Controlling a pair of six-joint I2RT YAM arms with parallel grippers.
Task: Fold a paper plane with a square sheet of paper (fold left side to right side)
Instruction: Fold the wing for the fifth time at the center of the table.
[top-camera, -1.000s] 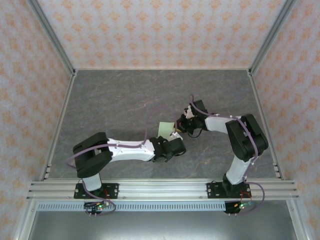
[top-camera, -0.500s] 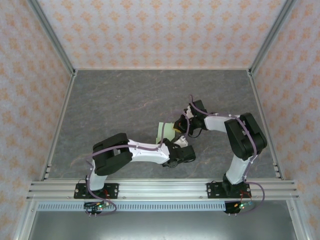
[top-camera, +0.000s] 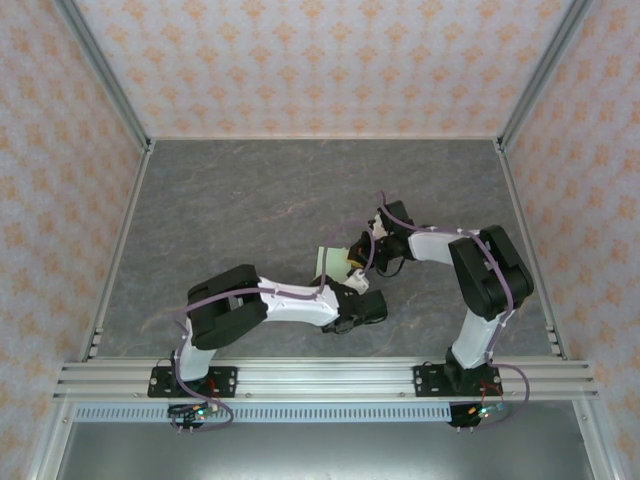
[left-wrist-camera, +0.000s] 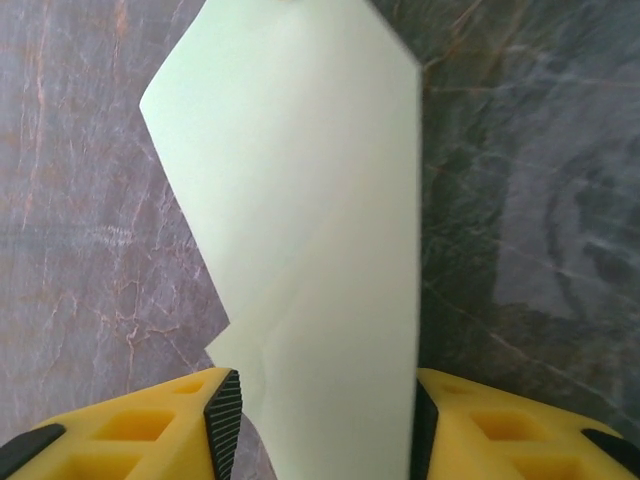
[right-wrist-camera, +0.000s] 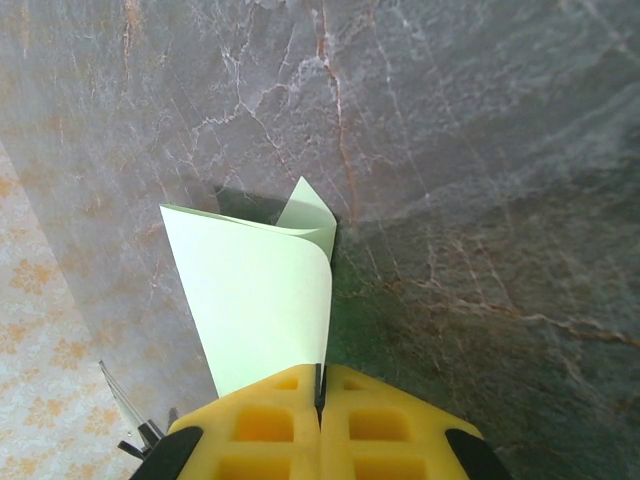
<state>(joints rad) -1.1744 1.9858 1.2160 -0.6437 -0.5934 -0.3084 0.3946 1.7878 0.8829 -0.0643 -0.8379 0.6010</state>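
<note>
The square sheet of paper (top-camera: 328, 262) is pale green, lifted off the grey table and curled over. My right gripper (top-camera: 357, 256) is shut on one edge of it; in the right wrist view the sheet (right-wrist-camera: 260, 300) bends away from the pinched yellow jaws of that gripper (right-wrist-camera: 320, 385). My left gripper (top-camera: 352, 284) reaches in from the near side. In the left wrist view the sheet (left-wrist-camera: 310, 200) fills the gap of the open left gripper (left-wrist-camera: 320, 425), its right edge against the right pad (left-wrist-camera: 424, 430). A faint crease crosses the paper. A paper plane is out of view.
The grey marble table (top-camera: 240, 200) spreads bare behind and left of the arms. Patterned walls (top-camera: 320, 60) close off three sides. An aluminium rail (top-camera: 320, 378) carries both arm bases at the near edge.
My left arm has swung right and brought its gripper up to the paper's near edge, with the jaws narrowing around it. The right gripper has kept its hold in place.
</note>
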